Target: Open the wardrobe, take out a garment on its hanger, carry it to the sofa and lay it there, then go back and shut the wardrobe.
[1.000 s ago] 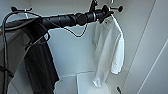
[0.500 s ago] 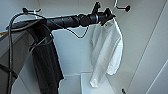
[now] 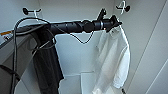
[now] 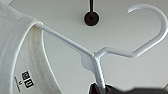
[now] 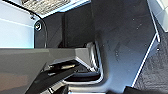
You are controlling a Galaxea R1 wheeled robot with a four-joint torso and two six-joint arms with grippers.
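The wardrobe (image 3: pixel 75 52) stands open in front of me, its white inside showing. The garment (image 3: pixel 113 60), a white shirt, hangs at the right on the white hanger (image 4: pixel 97 56). The hanger's hook (image 3: pixel 121 6) curves up beside a black hook (image 3: pixel 126 8) on the wall. In the left wrist view the curved hook (image 4: pixel 150 22) sits apart from the black hook (image 4: pixel 91 18). My left gripper (image 3: pixel 113 23) reaches in from the left at the shirt's collar (image 4: pixel 15 45) and is shut on the hanger's bar (image 4: pixel 100 88). My right gripper (image 5: pixel 57 75) hangs low beside the robot's dark base.
A long black garment (image 3: pixel 47 67) hangs at the left of the wardrobe, under my left arm. Another black hook (image 3: pixel 25 10) sits at the top left. A white shelf or floor panel (image 3: pixel 75 85) lies below. Dark carpet (image 5: pixel 155 70) shows beside the base.
The end of my left arm has come down slightly at the shirt's collar, and the shirt has shifted a little with it.
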